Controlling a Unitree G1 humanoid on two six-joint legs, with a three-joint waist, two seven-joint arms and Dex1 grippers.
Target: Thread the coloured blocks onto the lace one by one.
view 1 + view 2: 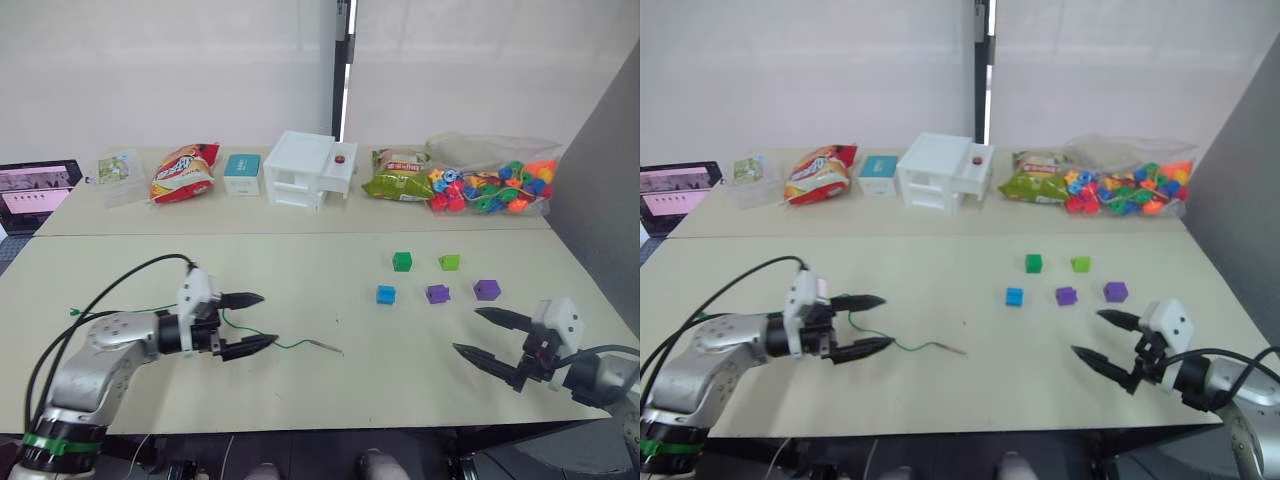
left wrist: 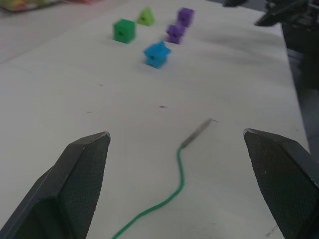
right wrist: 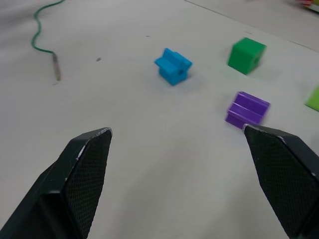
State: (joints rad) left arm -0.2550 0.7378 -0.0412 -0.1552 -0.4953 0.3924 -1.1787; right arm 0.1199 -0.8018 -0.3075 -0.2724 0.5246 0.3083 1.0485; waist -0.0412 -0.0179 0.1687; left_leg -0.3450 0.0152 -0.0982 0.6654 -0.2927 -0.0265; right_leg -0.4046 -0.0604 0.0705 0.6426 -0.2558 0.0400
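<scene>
**On the counter, no block has been threaded yet**

Between the wide-open fingers of the left end effector [image 1: 248,323] the green lace [image 2: 175,190] is seen lying loose on the counter [image 1: 300,400]. It is not gripped. Its stiff grey tip [image 2: 197,133] lies just ahead of that end effector and points toward the right one.

Ahead of the right end effector [image 1: 487,339], which is also spread open and holds nothing, the five blocks are found. The blue block [image 3: 172,65], one purple block [image 3: 247,109] and the dark green block [image 3: 246,55] sit near it. The other purple block [image 1: 487,290] and the lime wedge [image 1: 449,262] sit close by. All five lie apart from the lace, so it is judged that every threading step is left to do.
</scene>
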